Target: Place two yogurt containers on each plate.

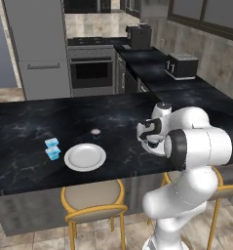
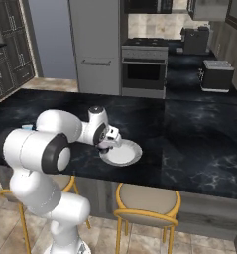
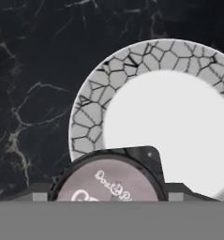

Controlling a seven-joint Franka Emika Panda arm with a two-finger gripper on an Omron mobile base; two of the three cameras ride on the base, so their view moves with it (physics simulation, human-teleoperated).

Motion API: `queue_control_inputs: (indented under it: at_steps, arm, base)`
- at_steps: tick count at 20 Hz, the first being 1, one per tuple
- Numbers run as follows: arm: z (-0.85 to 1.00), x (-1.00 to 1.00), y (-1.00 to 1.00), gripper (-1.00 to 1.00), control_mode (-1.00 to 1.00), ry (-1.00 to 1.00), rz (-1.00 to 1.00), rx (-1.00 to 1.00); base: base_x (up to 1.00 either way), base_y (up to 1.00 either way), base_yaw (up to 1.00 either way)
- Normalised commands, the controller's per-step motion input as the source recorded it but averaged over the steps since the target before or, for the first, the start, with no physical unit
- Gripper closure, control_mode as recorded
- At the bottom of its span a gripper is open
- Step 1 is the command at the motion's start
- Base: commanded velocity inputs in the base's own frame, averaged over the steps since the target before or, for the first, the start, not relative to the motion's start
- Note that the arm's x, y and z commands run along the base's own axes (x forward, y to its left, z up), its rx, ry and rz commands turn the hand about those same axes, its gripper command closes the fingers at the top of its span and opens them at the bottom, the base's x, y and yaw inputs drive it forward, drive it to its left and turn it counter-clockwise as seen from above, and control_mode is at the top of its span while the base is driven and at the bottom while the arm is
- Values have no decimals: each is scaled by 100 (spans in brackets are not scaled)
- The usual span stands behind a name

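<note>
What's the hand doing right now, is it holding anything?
Hand: closed on a dark round yogurt container with a pale lid, above a plate.

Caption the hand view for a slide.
Gripper holding a round lidded yogurt container above a white plate with crackle-patterned rim.

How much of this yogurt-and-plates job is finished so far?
Done: nothing yet; the right plate and the left plate both look bare. In hand: the fingers hold one dark yogurt cup over the right plate. Left: set it down, then move the second dark cup and two blue cups off the counter.
</note>
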Motion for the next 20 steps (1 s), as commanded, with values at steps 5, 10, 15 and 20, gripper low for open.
queue_control_inputs:
  at_steps: [5, 10, 15, 20]
  arm:
    - [-2, 33, -39, 100, -100, 0, -12, 0]
    - [-8, 17, -4, 100, -100, 0, 0, 1]
    - [-19, 3, -8, 100, -100, 0, 0, 0]
    - [-16, 4, -7, 100, -100, 1, -1, 0]
  base:
    - [0, 0, 0]
    - [0, 0, 0]
    - [0, 0, 0]
    - [0, 0, 0]
